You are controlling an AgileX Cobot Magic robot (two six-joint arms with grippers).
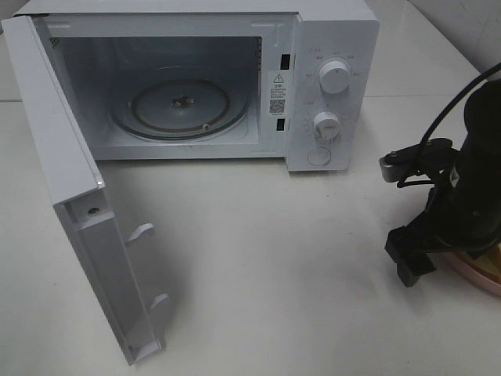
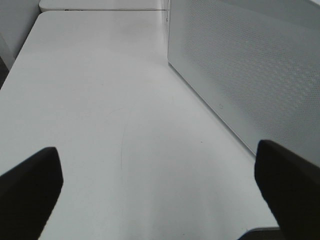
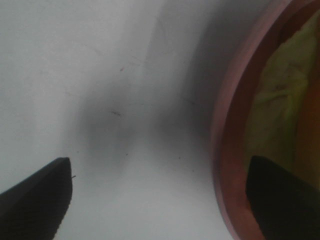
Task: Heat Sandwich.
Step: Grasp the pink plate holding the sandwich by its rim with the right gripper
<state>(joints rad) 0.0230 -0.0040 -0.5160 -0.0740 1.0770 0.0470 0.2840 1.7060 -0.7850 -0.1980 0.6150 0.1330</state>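
Observation:
The sandwich (image 3: 282, 95) lies on a round pink plate (image 3: 227, 150); its pale green-yellow filling and a tan edge show in the right wrist view. My right gripper (image 3: 160, 200) is open and low over the plate's rim, with one finger (image 3: 282, 197) above the plate and the other (image 3: 35, 200) over the bare table. In the high view the right gripper (image 1: 427, 251) sits at the right edge and the arm hides most of the plate (image 1: 487, 278). My left gripper (image 2: 160, 195) is open with nothing between its fingers, beside the microwave door (image 2: 245, 70).
The white microwave (image 1: 333, 47) stands at the back with its door (image 1: 74, 180) swung wide open to the left. Its glass turntable (image 1: 180, 106) holds nothing. White tabletop (image 1: 266, 258) stretches between the microwave and the plate.

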